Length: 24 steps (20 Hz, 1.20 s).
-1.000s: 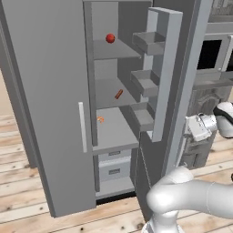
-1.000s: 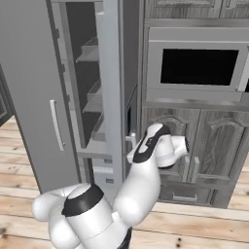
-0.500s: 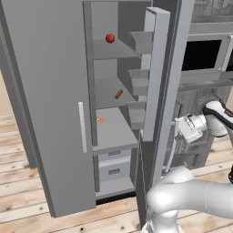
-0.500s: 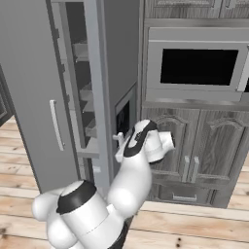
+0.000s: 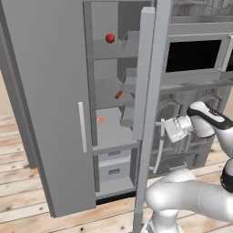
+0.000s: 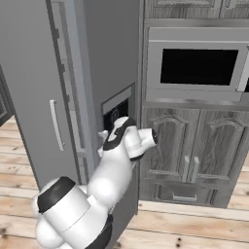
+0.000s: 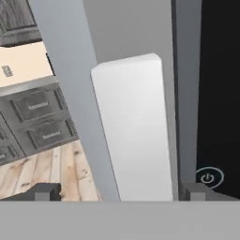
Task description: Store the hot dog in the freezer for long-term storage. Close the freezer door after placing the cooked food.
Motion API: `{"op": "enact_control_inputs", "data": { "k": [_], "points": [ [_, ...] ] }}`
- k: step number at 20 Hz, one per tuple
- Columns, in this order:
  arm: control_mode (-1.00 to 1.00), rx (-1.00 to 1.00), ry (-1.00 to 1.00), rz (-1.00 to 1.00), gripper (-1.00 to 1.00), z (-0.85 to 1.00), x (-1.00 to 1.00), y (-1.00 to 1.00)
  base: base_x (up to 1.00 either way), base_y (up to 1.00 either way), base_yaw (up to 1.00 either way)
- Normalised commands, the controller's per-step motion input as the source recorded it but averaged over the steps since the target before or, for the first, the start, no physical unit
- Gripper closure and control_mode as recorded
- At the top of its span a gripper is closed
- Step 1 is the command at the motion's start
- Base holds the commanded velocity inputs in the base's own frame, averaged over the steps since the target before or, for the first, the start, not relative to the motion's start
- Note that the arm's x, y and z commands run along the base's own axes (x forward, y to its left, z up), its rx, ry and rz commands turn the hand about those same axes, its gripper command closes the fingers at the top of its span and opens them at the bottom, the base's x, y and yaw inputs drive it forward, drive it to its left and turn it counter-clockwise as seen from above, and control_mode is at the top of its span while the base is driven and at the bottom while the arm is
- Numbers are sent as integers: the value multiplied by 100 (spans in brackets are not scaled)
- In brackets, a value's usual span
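The hot dog (image 5: 118, 94), a slim red-orange stick, lies on the middle shelf inside the freezer (image 5: 107, 77). The freezer door (image 5: 150, 91) stands edge-on in the left base view, swung partway toward the opening. Its outer face carries the dark dispenser panel (image 6: 116, 113). My gripper (image 5: 164, 129) (image 6: 104, 137) is against that outer face, below the panel. In the hand view my gripper (image 7: 121, 192) is open, with the pale bar handle (image 7: 133, 131) between the spread fingertips (image 7: 44, 191) and not clamped.
A round red ball (image 5: 109, 38) sits on the top shelf and a small orange item (image 5: 100, 119) on the lower one. The plain grey door (image 5: 50, 91) is closed at the left. The black-windowed oven (image 6: 202, 65) and dark cabinets (image 6: 194, 155) are right of the freezer.
The freezer door has swung further toward shut, narrowing the gap. My hand has moved left with it, staying against its outer face.
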Motion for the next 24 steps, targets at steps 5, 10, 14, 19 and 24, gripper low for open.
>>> {"op": "enact_control_inputs", "data": {
  "k": [5, 10, 14, 19, 24],
  "points": [
    [-100, -6, 3, -17, -100, 1, 0, 50, 0, 0, 0],
    [-100, -4, 3, -21, -100, 0, 0, 44, 0, 0, 0],
    [-100, -10, 4, -21, -100, 0, 11, 42, 0, 0, 0],
    [-100, -13, 5, -19, -100, 5, 24, 33, 0, 0, 0],
    [-100, -13, 10, -19, -100, 2, 25, 38, 0, 0, 0]
  ]
}}
